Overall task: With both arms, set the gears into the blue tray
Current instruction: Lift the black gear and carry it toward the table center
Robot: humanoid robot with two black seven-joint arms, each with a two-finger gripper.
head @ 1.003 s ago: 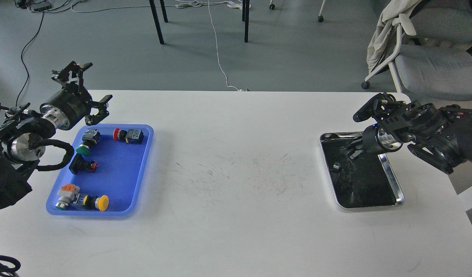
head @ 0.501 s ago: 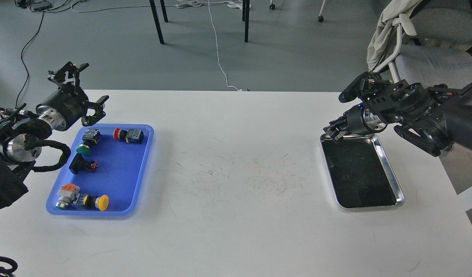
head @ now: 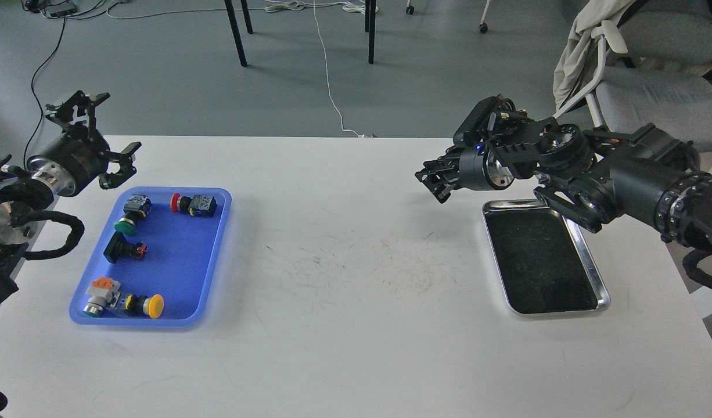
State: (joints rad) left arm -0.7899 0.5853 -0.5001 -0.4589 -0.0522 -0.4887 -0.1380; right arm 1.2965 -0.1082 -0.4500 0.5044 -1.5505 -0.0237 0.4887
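The blue tray [head: 179, 273] lies at the table's left and holds several parts like push-button switches [head: 193, 204] with coloured caps. The gears are these switch-like parts. My left gripper [head: 113, 125] hovers past the tray's far left corner, open, its clawed fingers [head: 122, 163] spread wide with nothing between them. My right gripper [head: 433, 183] hangs above the bare tabletop just left of the steel tray [head: 591, 264]. Its dark fingers sit close together, and whether anything is pinched between them cannot be made out.
The steel tray with a black inside sits at the table's right. The white table [head: 356, 255] between the two trays is scuffed. An office chair [head: 652, 93] with a draped cloth stands behind the right arm. Cables and furniture legs are on the floor beyond.
My right gripper rose out of the steel tray and swung left over the table. My left gripper drew back leftward, away from the blue tray's far corner.
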